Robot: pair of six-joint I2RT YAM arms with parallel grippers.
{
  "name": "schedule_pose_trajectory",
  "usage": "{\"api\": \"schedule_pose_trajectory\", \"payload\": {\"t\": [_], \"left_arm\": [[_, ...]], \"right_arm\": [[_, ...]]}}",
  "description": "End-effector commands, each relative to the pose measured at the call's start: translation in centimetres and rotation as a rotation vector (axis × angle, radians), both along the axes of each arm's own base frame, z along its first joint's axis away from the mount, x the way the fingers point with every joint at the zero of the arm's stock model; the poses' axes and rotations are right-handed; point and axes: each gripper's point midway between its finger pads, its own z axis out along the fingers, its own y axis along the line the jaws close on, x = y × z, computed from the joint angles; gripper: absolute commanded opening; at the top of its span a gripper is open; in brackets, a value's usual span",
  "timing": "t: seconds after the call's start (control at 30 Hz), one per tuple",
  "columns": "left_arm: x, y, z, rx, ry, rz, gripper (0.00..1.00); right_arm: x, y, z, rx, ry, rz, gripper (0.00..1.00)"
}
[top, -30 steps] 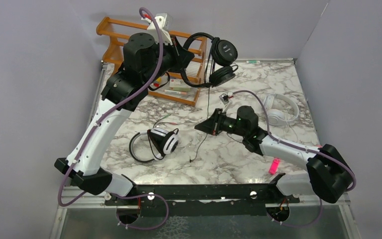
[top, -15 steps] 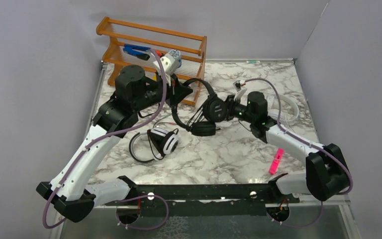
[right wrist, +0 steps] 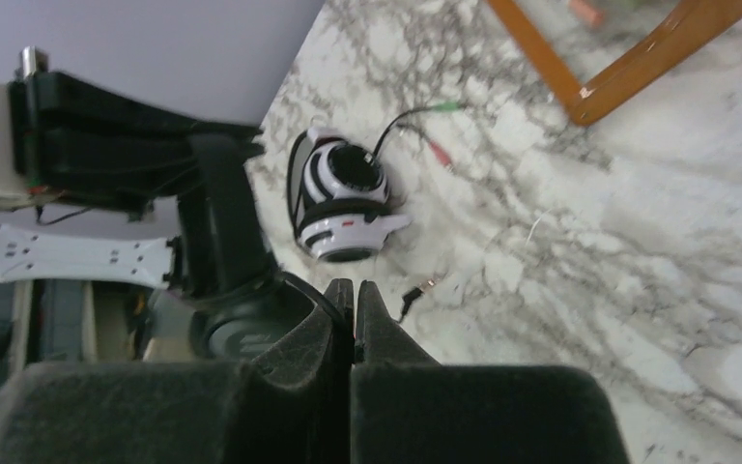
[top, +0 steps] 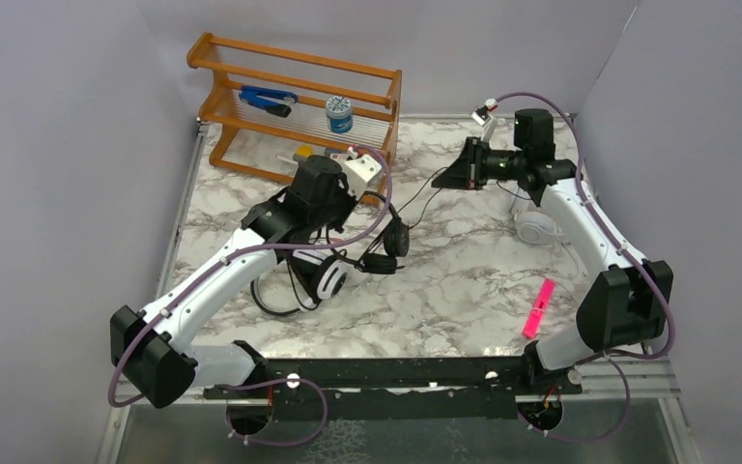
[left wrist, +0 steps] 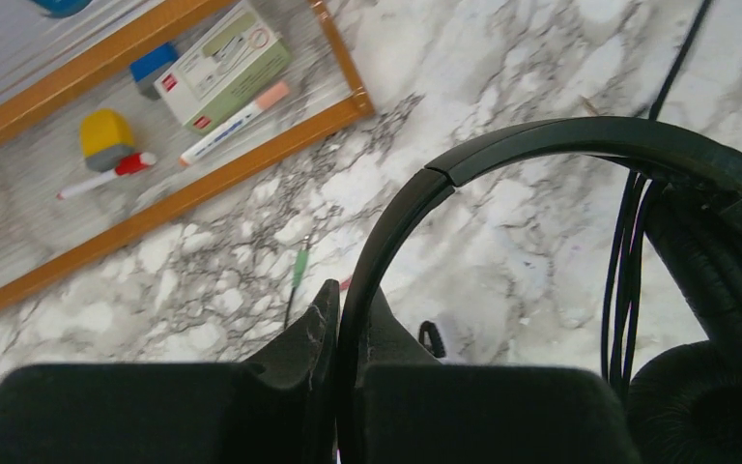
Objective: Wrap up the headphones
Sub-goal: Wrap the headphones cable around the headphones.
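Observation:
My left gripper [top: 367,224] is shut on the headband of the all-black headphones [top: 387,246], which hang low over the middle of the table. In the left wrist view the black headband [left wrist: 541,145] passes between my jaws [left wrist: 352,324], with the ear pad [left wrist: 700,396] and looped cord [left wrist: 626,261] at the right. My right gripper [top: 442,177] is raised at the back right and shut on their thin black cord [top: 415,205]. The white headphones with black pads [top: 319,275] lie beside them, also in the right wrist view [right wrist: 343,198]. The all-white headphones [top: 538,228] lie partly behind my right arm.
A wooden rack [top: 290,68] with pens, boxes and a small jar stands at the back left. A pink marker [top: 536,307] lies near the front right. Grey walls close in the left, back and right sides. A loose plug [right wrist: 411,295] lies on the marble.
My left arm has lowered the black headphones from the back to just above the table's middle. My right arm has swung up to the back right, drawing the cord out.

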Motion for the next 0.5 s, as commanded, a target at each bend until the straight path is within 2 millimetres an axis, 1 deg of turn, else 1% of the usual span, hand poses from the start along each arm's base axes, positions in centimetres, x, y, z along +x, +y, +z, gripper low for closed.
{"api": "schedule_pose_trajectory", "payload": {"t": [0.0, 0.03, 0.13, 0.23, 0.3, 0.4, 0.47], "left_arm": [[2.3, 2.0, -0.9, 0.152, -0.075, 0.112, 0.0], [2.3, 1.6, -1.4, 0.165, -0.071, 0.1, 0.0], [2.9, 0.9, -1.8, 0.177, -0.078, 0.116, 0.0], [4.5, 1.6, -1.9, 0.208, -0.1, 0.222, 0.0], [5.4, 1.9, -2.5, 0.243, -0.082, 0.282, 0.0], [6.4, 2.5, -2.7, 0.243, -0.055, 0.415, 0.0], [6.8, 2.0, -2.5, 0.187, -0.042, 0.462, 0.0]], "right_arm": [[-4.5, 0.5, 0.5, 0.09, 0.177, 0.147, 0.0], [-4.9, 0.6, 0.9, 0.109, 0.182, 0.156, 0.0], [-6.3, 1.1, 2.4, 0.154, 0.193, 0.211, 0.0], [-7.9, 1.4, 4.0, 0.182, 0.19, 0.265, 0.0], [-9.1, 1.6, 5.2, 0.2, 0.182, 0.292, 0.0], [-11.3, 2.4, 6.3, 0.216, 0.169, 0.311, 0.0], [-12.7, 3.2, 6.3, 0.235, 0.189, 0.327, 0.0]]}}
